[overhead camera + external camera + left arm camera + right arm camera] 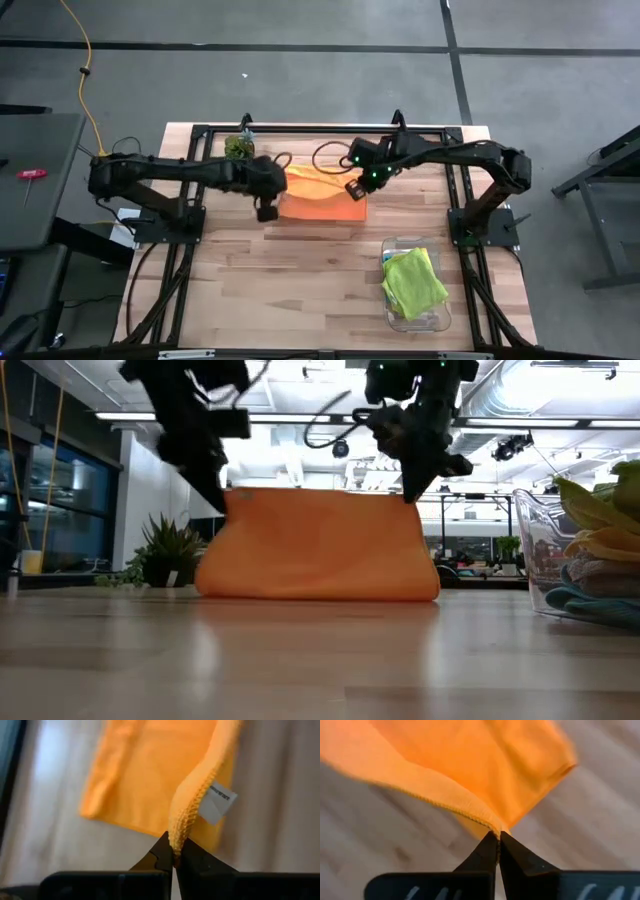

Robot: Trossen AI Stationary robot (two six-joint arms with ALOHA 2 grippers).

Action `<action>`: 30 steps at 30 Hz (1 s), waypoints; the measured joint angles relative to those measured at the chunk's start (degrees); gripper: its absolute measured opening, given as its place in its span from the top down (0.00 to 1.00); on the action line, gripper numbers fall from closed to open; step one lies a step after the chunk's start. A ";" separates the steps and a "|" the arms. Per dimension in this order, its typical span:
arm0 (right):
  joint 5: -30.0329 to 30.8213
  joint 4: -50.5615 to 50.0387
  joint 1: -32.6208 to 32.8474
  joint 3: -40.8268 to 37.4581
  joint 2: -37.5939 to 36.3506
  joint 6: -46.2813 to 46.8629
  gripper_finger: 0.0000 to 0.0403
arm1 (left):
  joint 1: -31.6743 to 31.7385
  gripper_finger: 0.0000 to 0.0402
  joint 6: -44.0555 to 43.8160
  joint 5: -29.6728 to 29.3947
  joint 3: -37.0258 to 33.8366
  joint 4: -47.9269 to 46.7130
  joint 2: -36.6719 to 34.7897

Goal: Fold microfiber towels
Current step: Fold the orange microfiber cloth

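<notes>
An orange microfiber towel [322, 193] is at the table's middle, toward the far side, held up by two corners. In the low view the towel [318, 545] hangs like a curtain, and its lower fold rests on the table. My left gripper [266, 210] is shut on its left corner. My right gripper [355, 189] is shut on its right corner. A lime green towel [413, 281] lies on top of other towels in a clear bin. My left gripper pinches the towel's stitched edge at a corner [176, 845], next to a white tag [216, 805], between its two fingertips, from above. The cloth hangs below, slack, its lower part on the table. My right gripper pinches another hemmed corner [496, 829] between its fingertips, pointing steeply down. The cloth hangs below it and its lower part lies on the table.
A clear plastic bin [415, 310] with towels stands at the near right. A small dark-green plant [238, 146] sits at the far left of the table. Bare wood [260, 280] lies nearer the front edge.
</notes>
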 joint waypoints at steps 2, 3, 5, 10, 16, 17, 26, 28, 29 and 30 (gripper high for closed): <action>2.20 0.61 -1.77 -0.12 -0.02 0.04 1.00 | 3.31 1.00 0.11 -0.02 0.11 2.14 1.50; 2.68 1.14 -2.68 -0.31 -0.04 0.28 1.00 | 4.82 1.00 0.11 0.01 0.04 2.26 2.16; 2.94 0.64 -4.38 -0.50 -0.02 0.53 1.00 | 7.32 1.00 0.14 0.56 0.03 3.71 3.71; 3.23 1.50 -6.54 -0.50 0.55 1.29 1.00 | 11.35 1.00 0.76 1.09 0.04 4.85 7.47; 5.81 1.47 -6.90 -0.50 2.86 3.42 1.00 | 12.93 1.00 0.99 1.31 0.00 6.98 10.46; 6.36 1.56 -6.81 -0.50 3.59 3.87 1.00 | 13.06 1.00 1.08 1.29 -0.02 7.54 10.54; 9.36 3.62 -7.56 -0.50 8.34 6.24 1.00 | 13.36 1.00 1.71 0.22 0.00 10.57 10.67; 10.13 3.64 -7.87 -0.50 8.77 6.64 1.00 | 13.42 1.00 2.23 -0.43 0.00 10.55 10.67; 10.55 3.73 -7.94 -0.50 8.82 7.05 1.00 | 13.43 1.00 2.46 -0.76 0.01 10.58 10.67; 11.28 4.09 -7.95 -0.50 8.83 7.77 1.00 | 13.43 1.00 2.72 -0.98 0.02 10.62 10.67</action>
